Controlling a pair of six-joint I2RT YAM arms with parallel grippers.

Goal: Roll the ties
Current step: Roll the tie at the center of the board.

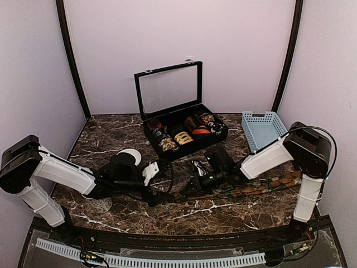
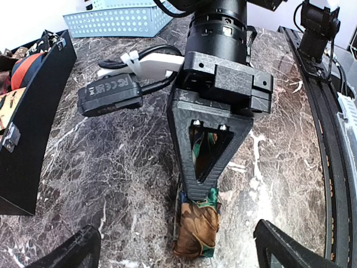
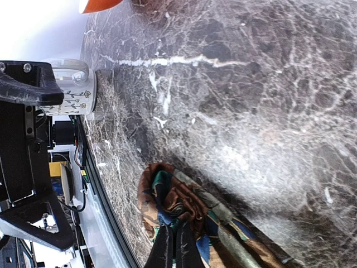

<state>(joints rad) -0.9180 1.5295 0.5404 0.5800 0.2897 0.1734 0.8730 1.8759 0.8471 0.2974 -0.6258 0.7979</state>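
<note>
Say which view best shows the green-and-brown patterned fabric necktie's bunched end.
Right wrist: the necktie end is close, pinched in the right pincer. Left wrist shows it partly behind that pincer; top external, only a thin strip.

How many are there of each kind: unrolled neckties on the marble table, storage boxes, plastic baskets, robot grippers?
Unrolled green-and-brown patterned fabric necktie: 1, as far as I can tell
Black storage box, clear lid open: 1
Light blue plastic basket: 1
Grippers: 2 (left gripper, right gripper)
Total: 5
</note>
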